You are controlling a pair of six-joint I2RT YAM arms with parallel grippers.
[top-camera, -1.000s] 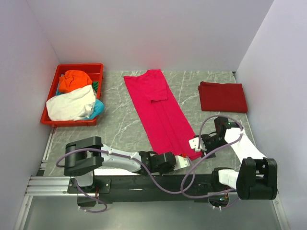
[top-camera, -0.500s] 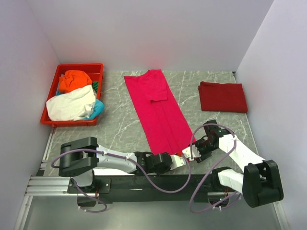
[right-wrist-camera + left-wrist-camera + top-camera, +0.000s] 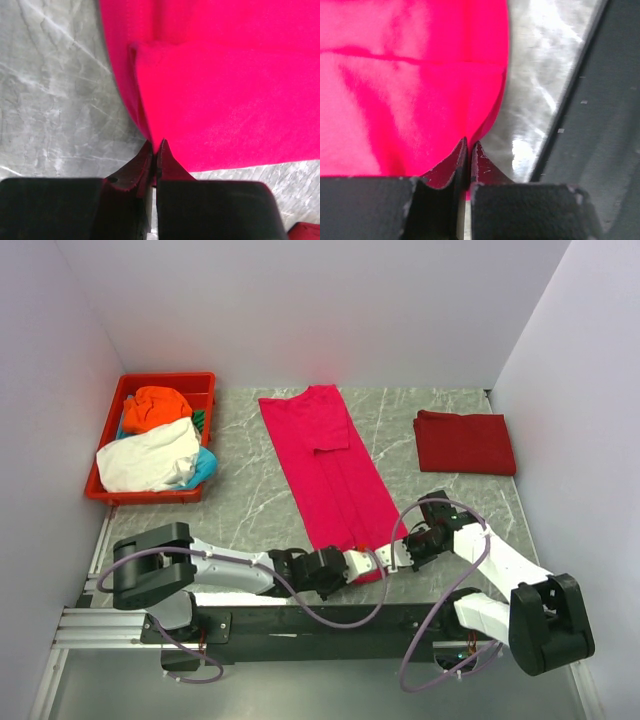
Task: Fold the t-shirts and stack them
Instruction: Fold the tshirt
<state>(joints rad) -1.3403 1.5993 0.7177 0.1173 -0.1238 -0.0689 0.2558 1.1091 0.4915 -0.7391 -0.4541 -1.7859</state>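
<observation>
A bright pink-red t-shirt (image 3: 330,470) lies as a long folded strip down the middle of the table. My left gripper (image 3: 362,563) is shut on its near hem, and the cloth (image 3: 410,85) puckers into the tips (image 3: 469,145). My right gripper (image 3: 397,553) is shut on the same hem's right corner, the pink-red cloth (image 3: 225,85) pinched between its tips (image 3: 157,144). A darker red t-shirt (image 3: 465,442) lies folded at the far right. Orange (image 3: 157,407), white (image 3: 148,457) and teal (image 3: 205,468) t-shirts are heaped in the tray.
The red plastic tray (image 3: 196,381) stands at the far left by the left wall. White walls close in the table on three sides. A black rail (image 3: 300,620) runs along the near edge under both arms. Grey marble tabletop (image 3: 240,500) shows between tray and shirt.
My right gripper has shut on the shirt's near right corner. My left arm has stayed at the near hem, still shut.
</observation>
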